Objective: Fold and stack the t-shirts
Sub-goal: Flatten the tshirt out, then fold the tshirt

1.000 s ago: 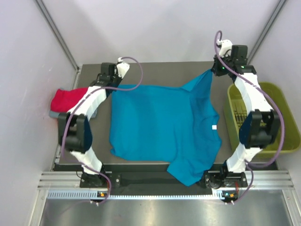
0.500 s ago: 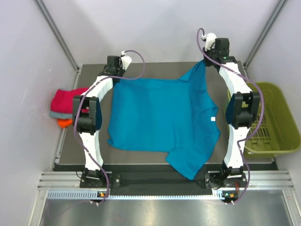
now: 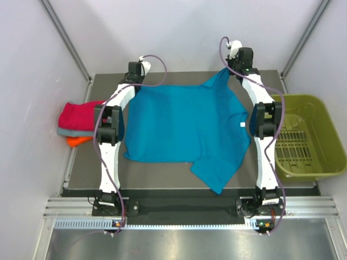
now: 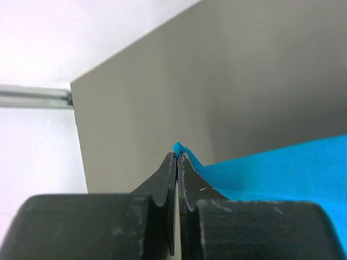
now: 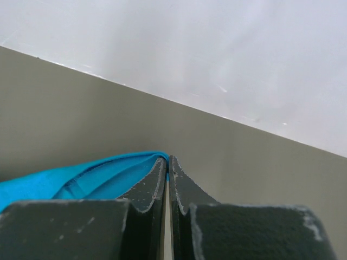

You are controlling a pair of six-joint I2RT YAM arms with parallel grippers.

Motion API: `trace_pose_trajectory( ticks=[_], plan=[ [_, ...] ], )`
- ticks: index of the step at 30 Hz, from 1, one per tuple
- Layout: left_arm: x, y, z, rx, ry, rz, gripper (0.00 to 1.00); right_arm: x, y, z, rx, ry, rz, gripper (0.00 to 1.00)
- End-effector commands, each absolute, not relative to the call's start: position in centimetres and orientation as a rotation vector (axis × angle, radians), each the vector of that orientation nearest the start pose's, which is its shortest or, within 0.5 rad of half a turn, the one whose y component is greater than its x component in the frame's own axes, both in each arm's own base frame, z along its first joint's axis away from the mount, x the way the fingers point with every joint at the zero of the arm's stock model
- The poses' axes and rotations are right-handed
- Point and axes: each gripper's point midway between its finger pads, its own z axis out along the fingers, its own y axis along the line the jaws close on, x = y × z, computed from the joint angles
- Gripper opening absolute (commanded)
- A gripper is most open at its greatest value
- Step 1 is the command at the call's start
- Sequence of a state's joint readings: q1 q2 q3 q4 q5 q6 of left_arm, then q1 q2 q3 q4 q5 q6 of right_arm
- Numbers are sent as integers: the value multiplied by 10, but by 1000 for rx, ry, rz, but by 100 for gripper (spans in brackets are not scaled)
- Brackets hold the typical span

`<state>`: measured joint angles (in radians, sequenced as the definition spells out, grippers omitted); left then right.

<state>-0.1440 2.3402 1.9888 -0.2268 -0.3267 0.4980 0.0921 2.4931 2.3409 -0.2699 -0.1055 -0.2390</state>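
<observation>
A teal-blue t-shirt (image 3: pixel 184 124) lies spread flat across the table, one sleeve pointing at the front edge. My left gripper (image 3: pixel 134 88) is at the shirt's far left corner, shut on a pinch of teal cloth (image 4: pixel 271 168) that pokes out between its tips (image 4: pixel 177 156). My right gripper (image 3: pixel 228 73) is at the far right, shut on the other sleeve's edge (image 5: pixel 92 176), with the fabric caught at its tips (image 5: pixel 167 159). Folded t-shirts are stacked at the table's left edge: magenta-red (image 3: pixel 76 114) on top, grey (image 3: pixel 66 131) and orange (image 3: pixel 76 141) below.
An olive-green plastic bin (image 3: pixel 336 157) stands on the table's right side, beside the right arm. Both arms are stretched out long toward the back wall. A bare strip of table (image 3: pixel 179 77) runs behind the shirt.
Both arms have reached farther toward the back, dragging the teal shirt away from the front edge. The right gripper has also moved left and the shirt lies flatter.
</observation>
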Motion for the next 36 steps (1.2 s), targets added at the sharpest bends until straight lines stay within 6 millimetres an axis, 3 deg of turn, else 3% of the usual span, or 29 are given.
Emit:
trace_pose_trajectory(
  ticks=[1, 11, 15, 16, 21, 22, 24, 25, 26, 27, 28, 33, 36],
  plan=[
    [650, 14, 140, 332, 2042, 627, 0, 710, 87, 213, -350, 1764, -1, 0],
    [670, 29, 119, 366, 2042, 680, 0, 720, 76, 196, -327, 1767, -70, 0],
    [675, 27, 128, 361, 2015, 666, 0, 716, 78, 199, -331, 1775, -58, 0],
    [675, 26, 139, 352, 1999, 658, 0, 714, 79, 203, -333, 1773, -58, 0],
    [664, 15, 156, 324, 2018, 555, 0, 698, 76, 211, -362, 1816, -58, 0],
    [657, 11, 161, 342, 2042, 514, 0, 692, 77, 223, -367, 1810, -54, 0],
    [646, 4, 160, 356, 2080, 454, 0, 678, 81, 218, -400, 1860, -15, 0],
    [635, -3, 168, 378, 2100, 400, 0, 668, 84, 236, -412, 1847, 6, 0],
    [625, -7, 162, 388, 2134, 367, 0, 660, 88, 236, -434, 1866, 38, 0],
    [616, -9, 174, 395, 2133, 345, 0, 650, 91, 223, -444, 1905, 61, 0],
    [608, -15, 174, 414, 2147, 307, 0, 640, 94, 243, -450, 1882, 75, 0],
    [561, -20, 179, 439, 2212, 238, 0, 601, 98, 244, -449, 1946, 140, 0],
    [544, -24, 181, 433, 2234, 190, 0, 585, 104, 231, -472, 1990, 161, 0]
  ],
)
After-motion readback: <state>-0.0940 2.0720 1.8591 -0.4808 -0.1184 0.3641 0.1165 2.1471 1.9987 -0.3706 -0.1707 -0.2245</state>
